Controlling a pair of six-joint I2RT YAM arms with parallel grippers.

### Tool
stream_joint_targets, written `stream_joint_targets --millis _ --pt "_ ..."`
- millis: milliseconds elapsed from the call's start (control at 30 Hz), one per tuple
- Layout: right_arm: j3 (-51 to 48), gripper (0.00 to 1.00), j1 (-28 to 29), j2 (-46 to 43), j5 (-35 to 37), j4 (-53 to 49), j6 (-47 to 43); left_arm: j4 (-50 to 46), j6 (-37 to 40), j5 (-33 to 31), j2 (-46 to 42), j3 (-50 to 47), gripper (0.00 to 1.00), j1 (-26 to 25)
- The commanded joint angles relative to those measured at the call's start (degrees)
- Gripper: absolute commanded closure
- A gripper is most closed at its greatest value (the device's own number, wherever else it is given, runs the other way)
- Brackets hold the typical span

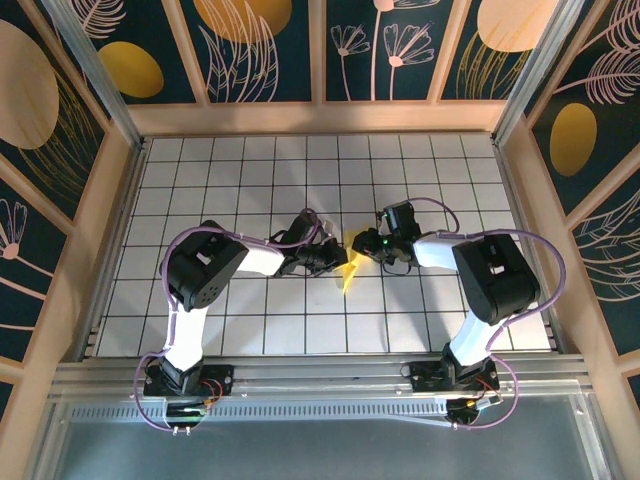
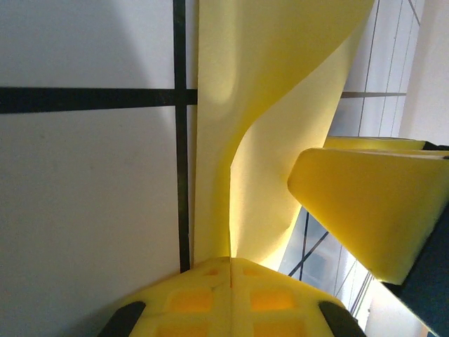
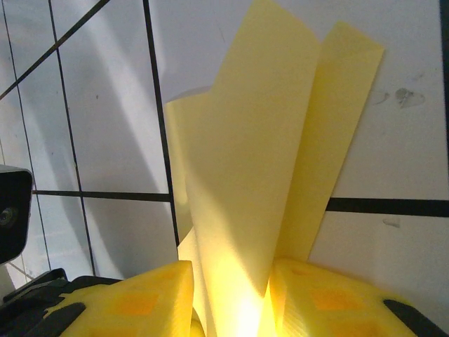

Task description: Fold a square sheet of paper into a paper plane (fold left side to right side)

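The square sheet of paper (image 1: 350, 268) is yellow and folded into upright layers, and it rests between my two grippers on the middle of the tiled table. My left gripper (image 1: 338, 258) reaches in from the left. In the left wrist view its gripper (image 2: 230, 261) is shut on the sheet's lower edge, and the paper (image 2: 280, 84) curves up and away from it. My right gripper (image 1: 372, 245) comes in from the right. Its jaws (image 3: 231, 305) stand partly apart, and the folded layers of paper (image 3: 259, 140) fill the gap between them. Both right fingertips show beside the sheet.
The white table (image 1: 300, 170) has a black grid and is walled by wooden rails and dark floral panels (image 1: 265, 50). Both arm bases sit on the metal rail (image 1: 320, 375) at the near edge. Part of the left arm's wrist (image 3: 10, 217) shows close by in the right wrist view.
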Motion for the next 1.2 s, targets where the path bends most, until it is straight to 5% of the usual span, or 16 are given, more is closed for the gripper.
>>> stream_joint_targets --millis 0,433,667,1167 --pt "0.4 0.65 0.7 -2.2 1.3 -3.5 -0.5 -6.2 1.7 -5.9 4.8 -0.5 0.99 0.3" --pt "-0.1 0.66 -1.8 -7.7 1.8 -6.9 -2.3 -6.4 1.8 -5.6 5.3 1.4 0.99 0.3" --pt "1.4 0.93 -1.2 -5.4 -1.2 -4.6 -2.0 -6.6 1.9 -5.6 5.5 1.4 0.99 0.3" --pt "3.1 0.97 -0.6 0.2 -0.4 -4.0 -2.5 -7.0 2.2 -4.9 6.4 2.1 0.99 0.3"
